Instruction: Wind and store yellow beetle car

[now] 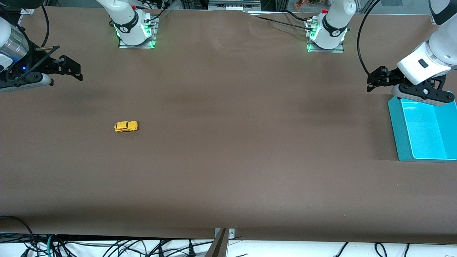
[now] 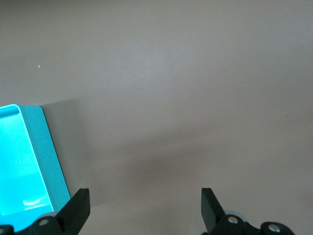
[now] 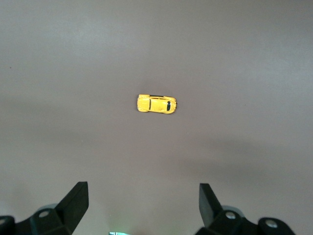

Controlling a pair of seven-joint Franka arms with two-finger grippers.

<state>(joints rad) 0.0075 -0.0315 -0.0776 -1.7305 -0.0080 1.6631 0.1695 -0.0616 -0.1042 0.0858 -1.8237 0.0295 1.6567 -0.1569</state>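
A brown table [image 1: 228, 171] fills the view under even light; at 6 o'clock, below its edge, black cables [image 1: 107, 248] lie tangled on a white floor

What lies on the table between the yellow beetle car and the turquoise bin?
Nothing: between the yellow beetle car and the turquoise bin the front view shows only bare brown table.

One yellow beetle car [image 1: 125, 126], one teal bin [image 1: 425, 130], two pincers.

bare table [image 1: 228, 160] all around yellow beetle car [image 1: 125, 126]
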